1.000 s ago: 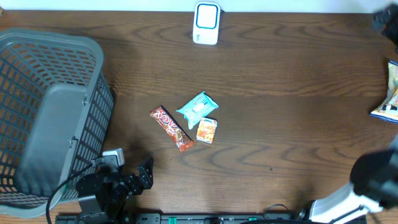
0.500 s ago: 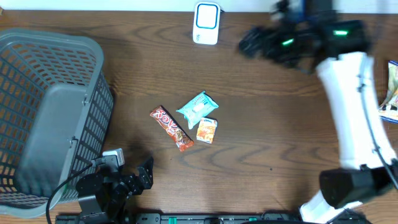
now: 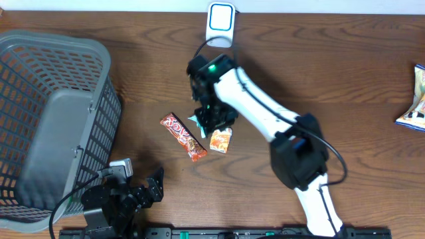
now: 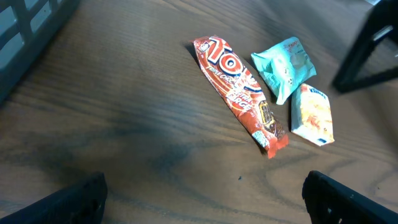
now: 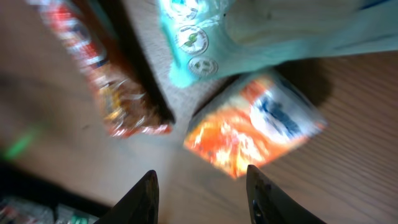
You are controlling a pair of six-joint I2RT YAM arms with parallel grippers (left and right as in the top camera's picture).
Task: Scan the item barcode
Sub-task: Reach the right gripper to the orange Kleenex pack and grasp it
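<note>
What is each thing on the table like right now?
Red bar: lying flat.
Teal packet: lying flat.
Orange packet: lying flat.
Basket: empty.
Scanner: nothing held to it.
Left fingers: open, empty.
Right fingers: partly open, empty, over the packets.

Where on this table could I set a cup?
Bare wood between the right arm and the bag at the right edge, and between the basket and the scanner. Crowded: the middle, around the red bar and orange packet.
</note>
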